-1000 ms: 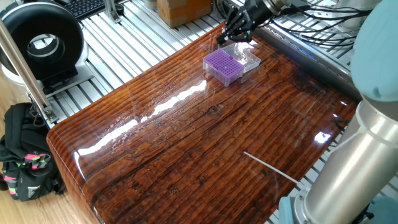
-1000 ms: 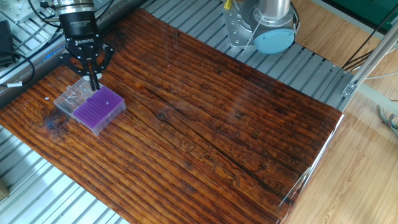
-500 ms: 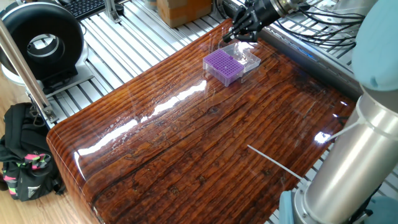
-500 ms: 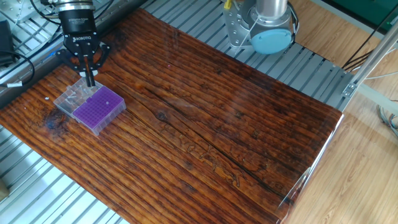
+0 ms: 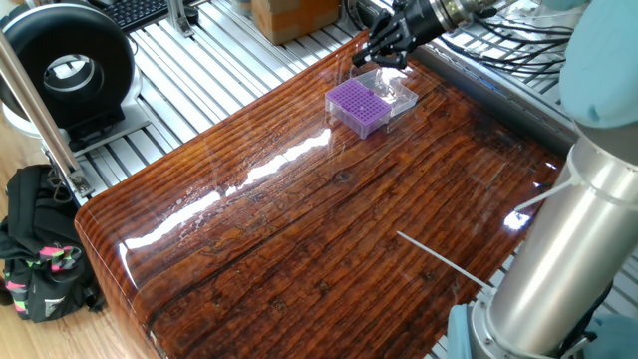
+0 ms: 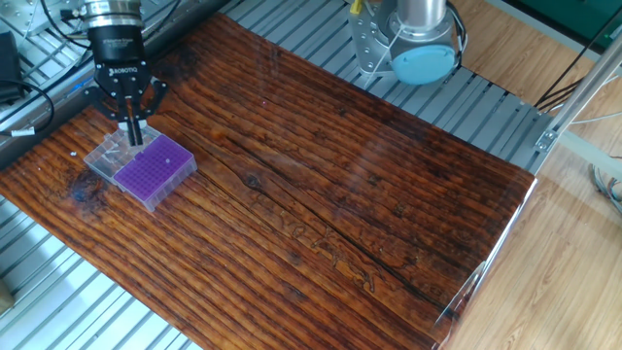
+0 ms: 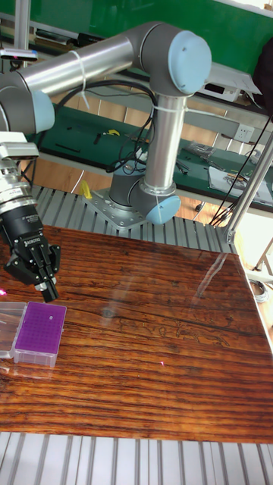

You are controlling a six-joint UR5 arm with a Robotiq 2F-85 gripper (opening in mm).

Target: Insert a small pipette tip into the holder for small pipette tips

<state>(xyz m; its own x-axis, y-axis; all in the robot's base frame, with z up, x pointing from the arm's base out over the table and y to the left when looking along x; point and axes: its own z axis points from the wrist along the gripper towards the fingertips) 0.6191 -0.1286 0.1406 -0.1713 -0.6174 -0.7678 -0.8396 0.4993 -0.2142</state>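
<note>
Where the rack sits: small purple rectangular holder for small pipette tips [image 6: 155, 170] in clear plastic box, at far corner of glossy wooden table [image 6: 369, 194]
Gripper: black two-finger gripper [image 6: 132, 134] well above box, on purple rack's side, fingers nearly together; any tip held, cannot tell

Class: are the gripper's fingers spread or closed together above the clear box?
Closed together: the gripper narrows to one dark point. Whether it holds a tip, cannot tell.
</note>
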